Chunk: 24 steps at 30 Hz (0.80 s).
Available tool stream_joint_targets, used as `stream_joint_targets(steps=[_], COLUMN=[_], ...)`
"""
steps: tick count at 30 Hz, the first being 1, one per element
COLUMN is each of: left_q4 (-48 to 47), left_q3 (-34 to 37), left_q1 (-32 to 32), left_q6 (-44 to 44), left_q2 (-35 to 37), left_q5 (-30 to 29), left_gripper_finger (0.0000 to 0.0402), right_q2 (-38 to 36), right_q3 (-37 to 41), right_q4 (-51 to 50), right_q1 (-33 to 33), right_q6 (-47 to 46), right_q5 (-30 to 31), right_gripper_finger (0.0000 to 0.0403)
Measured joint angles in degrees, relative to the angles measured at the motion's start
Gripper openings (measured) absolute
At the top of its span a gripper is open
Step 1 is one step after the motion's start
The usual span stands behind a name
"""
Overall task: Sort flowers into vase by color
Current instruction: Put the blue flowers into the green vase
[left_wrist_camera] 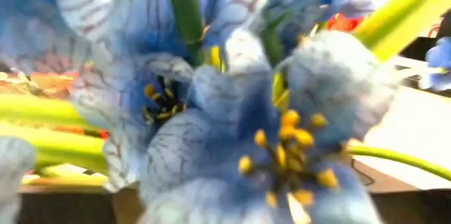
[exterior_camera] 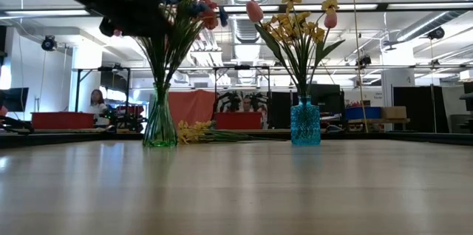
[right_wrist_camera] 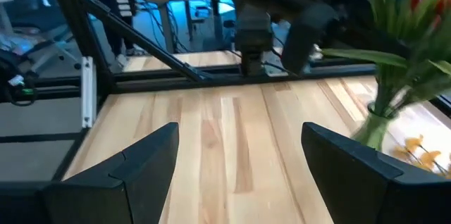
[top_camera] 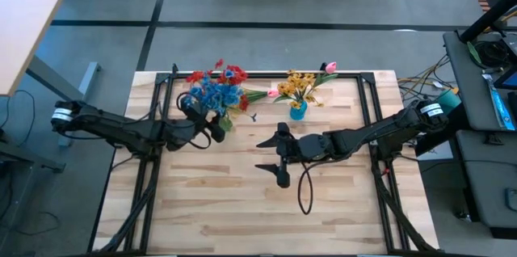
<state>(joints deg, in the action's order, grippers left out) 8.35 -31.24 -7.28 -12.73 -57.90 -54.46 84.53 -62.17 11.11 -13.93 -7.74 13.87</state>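
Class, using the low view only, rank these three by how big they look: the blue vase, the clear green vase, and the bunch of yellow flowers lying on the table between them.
1. Clear green vase: tallest.
2. Blue vase: shorter, though similarly wide.
3. Yellow flowers lying between them: lowest, though they may lie farther from the camera, so this placing is unsure.

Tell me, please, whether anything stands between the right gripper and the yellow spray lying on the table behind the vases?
Likely no. The yellow spray lies beyond the two vases, partly behind the green vase. The right gripper hangs open on the near side, so the green vase and the blue vase flank its straight path.
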Motion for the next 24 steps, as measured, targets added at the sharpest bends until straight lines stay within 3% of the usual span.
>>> stream_joint_targets(steps=[5,11,24], left_q4=[-1.44,-4.46,-27.24], left_q3=[0.00,-2.14,-12.56], left_q1=[-1.34,-1.98,-3.21], left_q6=[0.85,1.75,-4.61], left_q2=[0.54,0.58,0.47], left_q5=[0.00,0.00,0.00], left_gripper_finger=[0.0211,0.0228,0.0247], right_q2=[0.01,0.02,0.02], right_q3=[-0.02,-0.02,-0.07], right_q4=[-2.37,-2.68,-3.97], right_q1=[0.00,0.12,1.21], right_q6=[-0.63,-1.70,-2.16], right_q5=[4.71,5.68,5.66], right_gripper_finger=[0.0292,0.0292,0.0269])
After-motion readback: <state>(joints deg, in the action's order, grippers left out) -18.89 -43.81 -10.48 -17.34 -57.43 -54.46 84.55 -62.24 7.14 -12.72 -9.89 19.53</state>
